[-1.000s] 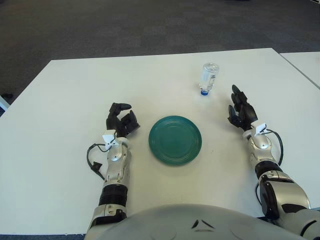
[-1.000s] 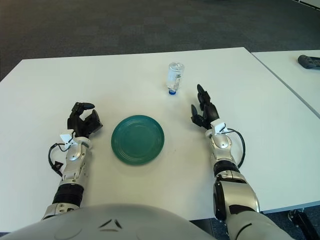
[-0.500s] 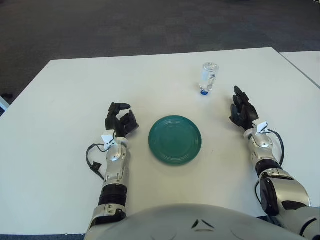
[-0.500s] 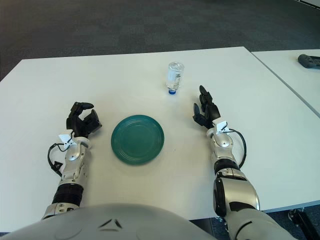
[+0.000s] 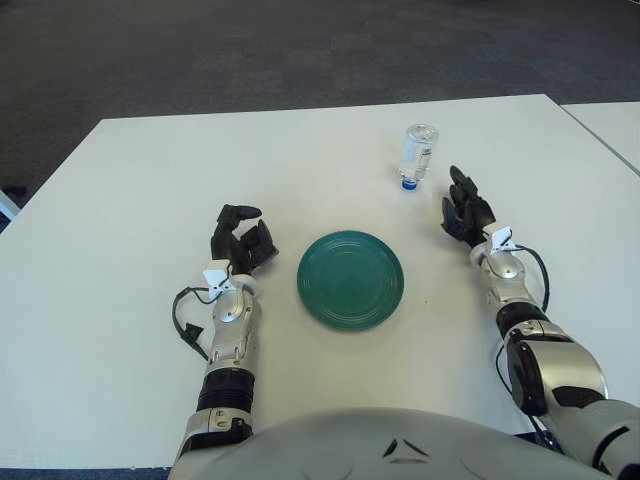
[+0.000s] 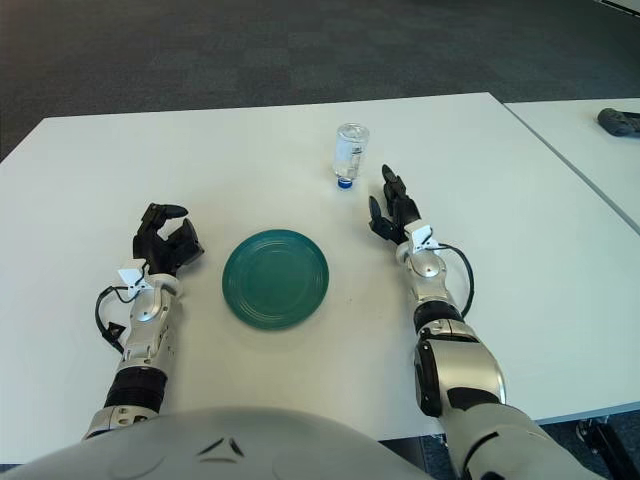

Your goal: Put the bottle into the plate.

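Observation:
A small clear bottle (image 5: 416, 156) with a blue cap at its bottom stands upside down on the white table (image 5: 150, 180), at the back right of centre. A green plate (image 5: 351, 279) lies empty in the middle. My right hand (image 5: 464, 209) is open, fingers extended, just right of and in front of the bottle, a short gap away. My left hand (image 5: 240, 240) is held above the table left of the plate, fingers loosely curled and holding nothing.
A second white table (image 6: 590, 130) stands to the right across a narrow gap, with a dark object (image 6: 620, 120) on it. Dark carpet lies beyond the far edge.
My right hand has moved left and forward, closer to the bottle. The left hand, plate and bottle have not moved.

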